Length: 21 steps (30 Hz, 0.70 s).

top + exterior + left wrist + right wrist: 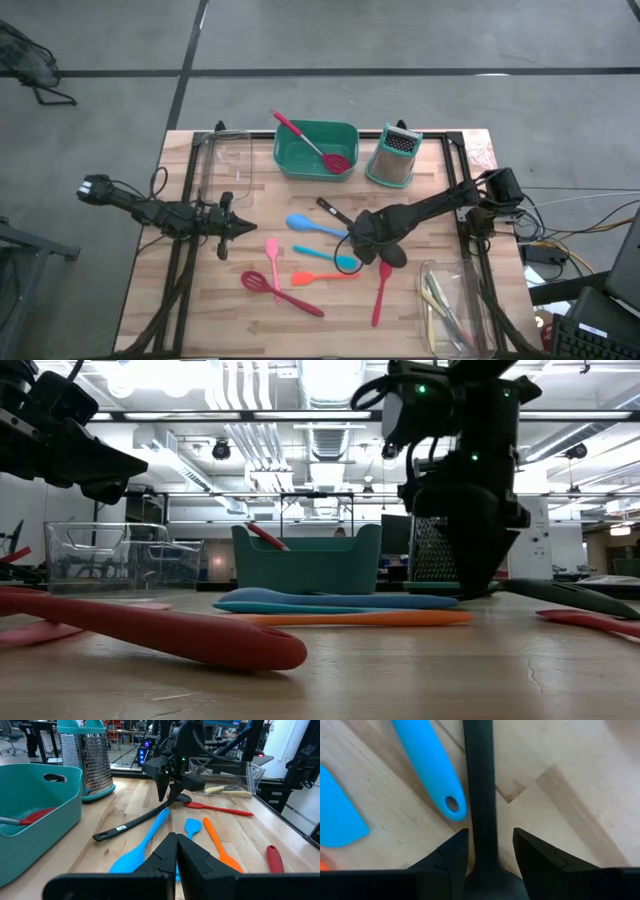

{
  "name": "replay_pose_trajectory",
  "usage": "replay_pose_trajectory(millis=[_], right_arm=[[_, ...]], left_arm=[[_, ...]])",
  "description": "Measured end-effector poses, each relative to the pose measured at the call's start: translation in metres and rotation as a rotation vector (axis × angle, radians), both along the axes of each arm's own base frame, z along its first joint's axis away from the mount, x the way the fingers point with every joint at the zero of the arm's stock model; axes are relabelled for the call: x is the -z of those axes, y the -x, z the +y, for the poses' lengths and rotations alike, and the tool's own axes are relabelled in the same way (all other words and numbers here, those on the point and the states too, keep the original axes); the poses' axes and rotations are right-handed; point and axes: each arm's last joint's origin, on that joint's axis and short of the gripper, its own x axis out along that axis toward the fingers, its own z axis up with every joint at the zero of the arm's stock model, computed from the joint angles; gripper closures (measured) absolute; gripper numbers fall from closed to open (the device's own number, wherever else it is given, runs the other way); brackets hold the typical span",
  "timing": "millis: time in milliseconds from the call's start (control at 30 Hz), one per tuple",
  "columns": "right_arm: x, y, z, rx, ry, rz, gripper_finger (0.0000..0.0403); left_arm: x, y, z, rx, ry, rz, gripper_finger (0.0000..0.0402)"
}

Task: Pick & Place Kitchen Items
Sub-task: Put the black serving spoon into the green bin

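Right hand (490, 851) straddles the black ladle (480, 785) on the wooden table (570, 795).

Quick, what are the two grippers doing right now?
Left gripper: shut, holding nothing.
Right gripper: fingers on either side of the black ladle handle; whether it grips cannot be told.

The right pincer (490, 847) straddles the black ladle handle (480, 785) with fingers apart. A blue spoon handle (430, 767) lies beside it on the wooden counter (560, 785).
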Motion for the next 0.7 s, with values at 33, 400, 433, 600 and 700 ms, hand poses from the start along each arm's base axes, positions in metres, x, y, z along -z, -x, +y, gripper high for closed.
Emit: replay_pose_trajectory(millis=[33, 400, 433, 600, 700], right_arm=[[0.002, 0.001, 0.0, -0.001, -0.006, 0.001, 0.0242], [0.015, 0.01, -0.001, 0.001, -0.005, 0.014, 0.022], [0.016, 0.01, -0.001, 0.001, -0.005, 0.013, 0.0225], [0.017, 0.011, -0.002, 0.0, -0.007, 0.012, 0.0267], [0.016, 0.009, -0.001, -0.008, -0.009, 0.003, 0.0302]], left_arm=[[0.0, 0.0, 0.0, 0.0, 0.0, 0.0, 0.039], [0.0, 0.0, 0.0, 0.0, 0.0, 0.0, 0.039], [0.0, 0.0, 0.0, 0.0, 0.0, 0.0, 0.039], [0.0, 0.0, 0.0, 0.0, 0.0, 0.0, 0.039], [0.0, 0.0, 0.0, 0.0, 0.0, 0.0, 0.039]])
